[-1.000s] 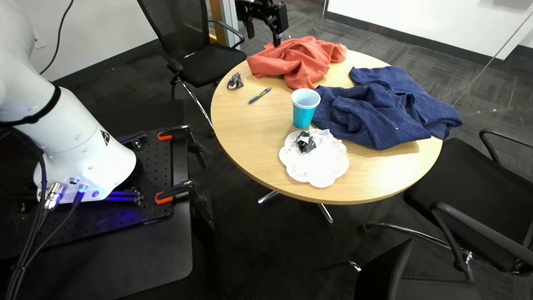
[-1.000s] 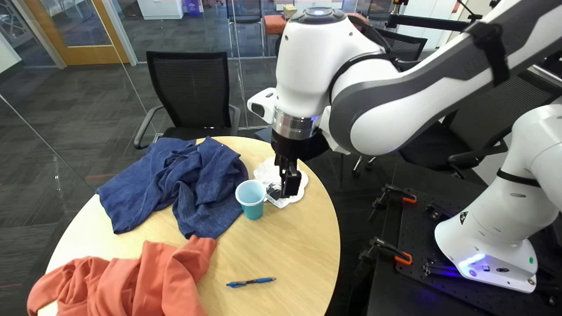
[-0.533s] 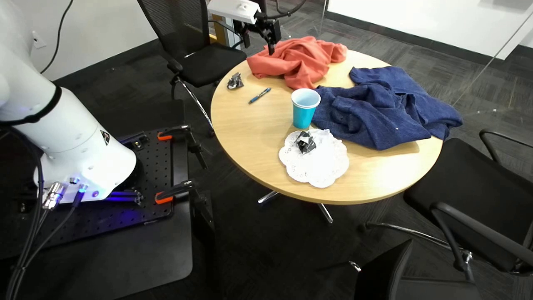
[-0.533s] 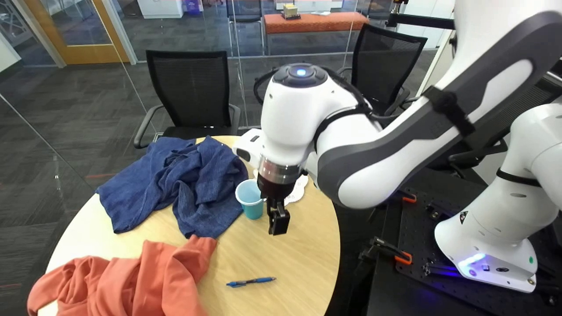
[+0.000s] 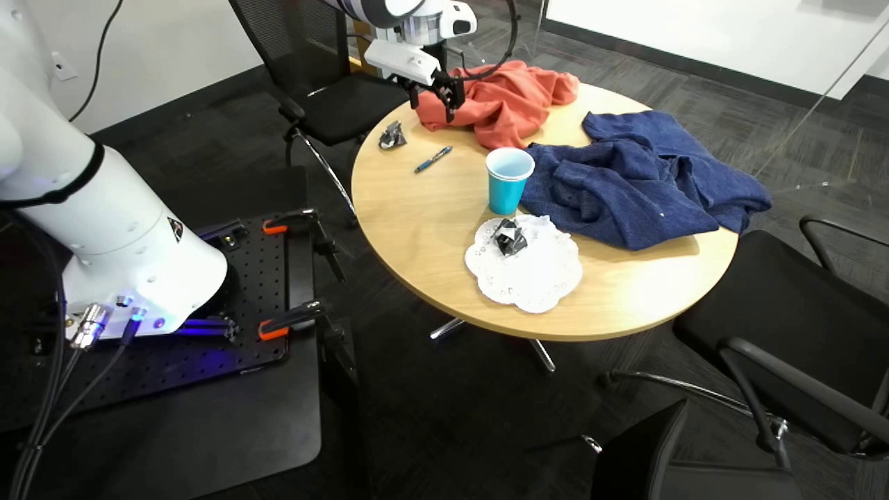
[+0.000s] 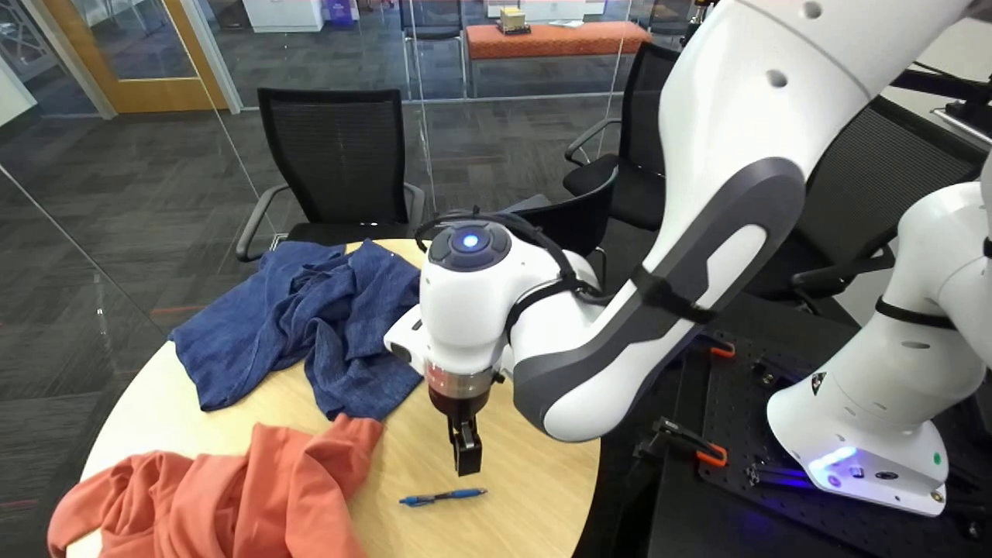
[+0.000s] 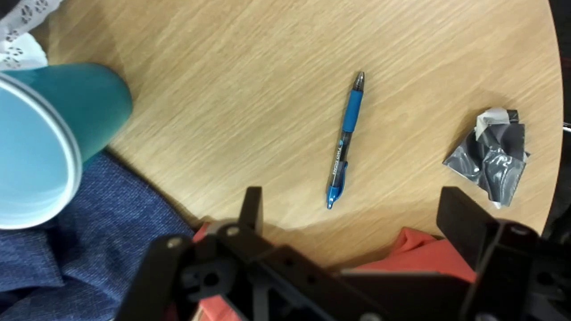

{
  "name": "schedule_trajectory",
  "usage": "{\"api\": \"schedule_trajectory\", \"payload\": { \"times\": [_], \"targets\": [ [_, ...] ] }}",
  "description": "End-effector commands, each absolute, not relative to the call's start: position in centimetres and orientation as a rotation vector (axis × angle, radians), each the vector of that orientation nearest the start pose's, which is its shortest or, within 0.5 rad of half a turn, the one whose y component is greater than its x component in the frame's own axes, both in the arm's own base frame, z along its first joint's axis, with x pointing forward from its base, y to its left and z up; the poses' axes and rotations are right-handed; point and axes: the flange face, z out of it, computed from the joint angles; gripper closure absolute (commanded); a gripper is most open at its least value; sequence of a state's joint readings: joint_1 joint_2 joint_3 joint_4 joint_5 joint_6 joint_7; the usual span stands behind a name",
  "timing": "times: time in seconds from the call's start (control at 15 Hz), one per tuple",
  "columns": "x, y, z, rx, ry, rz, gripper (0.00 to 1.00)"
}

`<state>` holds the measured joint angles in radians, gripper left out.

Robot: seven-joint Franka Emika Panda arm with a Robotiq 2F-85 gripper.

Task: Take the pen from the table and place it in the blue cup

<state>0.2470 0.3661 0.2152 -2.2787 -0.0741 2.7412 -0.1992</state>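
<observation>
Pen (image 7: 345, 140) lies flat on the table (image 7: 223, 89), below and ahead of the jaws, its clip end (image 7: 343, 178) nearest them; they are spread wide with nothing between. It should be light, stiff, slick along the barrel and easily nudged, so a pinch across the blue grip (image 7: 352, 111), probably rubbery, looks surest.

I've got pen (image 7: 343, 141), blue cup (image 5: 505, 193), doily (image 5: 531, 276), crumpled scrap (image 7: 495, 156), red cloth (image 5: 507, 104) and navy cloth (image 5: 625, 187) out on that round table (image 5: 417, 229).
</observation>
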Motion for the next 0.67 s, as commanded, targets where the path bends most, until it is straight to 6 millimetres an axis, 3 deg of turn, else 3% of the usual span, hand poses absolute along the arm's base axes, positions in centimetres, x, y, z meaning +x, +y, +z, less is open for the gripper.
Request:
{"api": "schedule_trajectory", "payload": {
  "times": [0.0,0.33,0.6],
  "targets": [
    [50.5,27.3,18.1,-2.909,-1.027,-0.150,0.00],
    [52.3,30.0,14.6,-2.947,-0.997,-0.107,0.00],
    [53.0,31.0,11.8,-2.950,-1.003,-0.069,0.00]
  ]
}}
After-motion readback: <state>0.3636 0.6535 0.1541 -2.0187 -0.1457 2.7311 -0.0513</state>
